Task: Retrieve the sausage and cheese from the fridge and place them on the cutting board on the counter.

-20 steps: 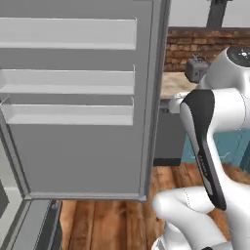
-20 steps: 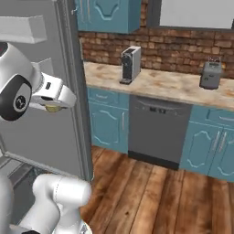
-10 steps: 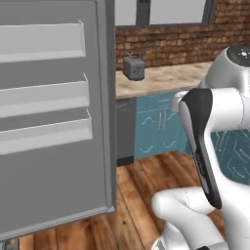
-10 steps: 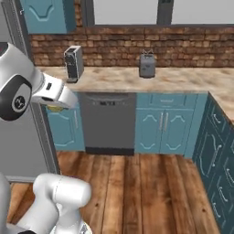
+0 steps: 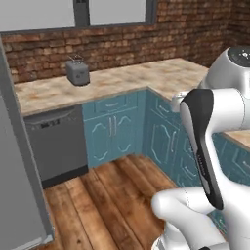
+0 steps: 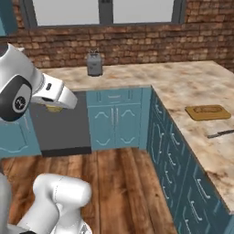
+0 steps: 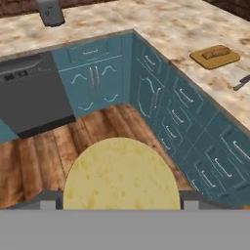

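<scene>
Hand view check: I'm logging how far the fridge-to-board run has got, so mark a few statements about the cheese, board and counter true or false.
1. A round yellow cheese sits in the claw. True.
2. The cutting board is bare. False: a tan-brown strip lies on it.
3. The toaster stands on the counter by the brick wall. True.
4. The cheese already rests on the cutting board. False: it is over the wooden floor.
5. A dark-handled knife lies on the counter near the board. True.
</scene>
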### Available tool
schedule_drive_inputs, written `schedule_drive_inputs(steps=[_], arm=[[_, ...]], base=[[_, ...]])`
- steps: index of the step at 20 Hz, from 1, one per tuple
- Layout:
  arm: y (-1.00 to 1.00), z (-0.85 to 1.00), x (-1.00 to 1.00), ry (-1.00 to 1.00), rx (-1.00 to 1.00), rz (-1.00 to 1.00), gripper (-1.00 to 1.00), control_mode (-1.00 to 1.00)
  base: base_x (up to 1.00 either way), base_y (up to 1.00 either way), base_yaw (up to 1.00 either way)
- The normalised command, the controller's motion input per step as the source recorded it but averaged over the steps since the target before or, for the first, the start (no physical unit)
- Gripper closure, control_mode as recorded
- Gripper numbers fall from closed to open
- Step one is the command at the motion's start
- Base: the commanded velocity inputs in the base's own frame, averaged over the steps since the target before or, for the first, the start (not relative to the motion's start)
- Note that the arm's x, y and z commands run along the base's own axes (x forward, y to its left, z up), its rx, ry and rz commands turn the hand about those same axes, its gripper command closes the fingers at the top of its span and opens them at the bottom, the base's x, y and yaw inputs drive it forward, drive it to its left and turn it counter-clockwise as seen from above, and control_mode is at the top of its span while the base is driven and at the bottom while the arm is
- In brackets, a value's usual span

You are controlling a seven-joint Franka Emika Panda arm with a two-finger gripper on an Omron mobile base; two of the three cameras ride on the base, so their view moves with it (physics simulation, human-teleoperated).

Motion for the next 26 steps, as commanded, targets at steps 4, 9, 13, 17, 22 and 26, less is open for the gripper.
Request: schedule_drive_inputs(steps=[4,9,13,17,22,26], arm=[[0.00,0.00,0.00,0.00,0.00,0.00,1.00,1.00],[0.00,0.00,0.00,0.00,0.00,0.00,1.00,1.00],[0.00,0.00,0.00,0.00,0.00,0.00,1.00,1.00],[0.00,0.00,0.00,0.00,0.00,0.00,1.00,1.00],[0.00,0.00,0.00,0.00,0.00,0.00,1.00,1.00],[0.00,0.00,0.00,0.00,0.00,0.00,1.00,1.00]], base=[[0.38,-0.23,-0.65],[0.59,0.24,-0.63],[1.00,0.49,-0.43],[1.00,0.39,-0.40],[1.00,0.13,-0.43],[0.90,0.00,-0.41]])
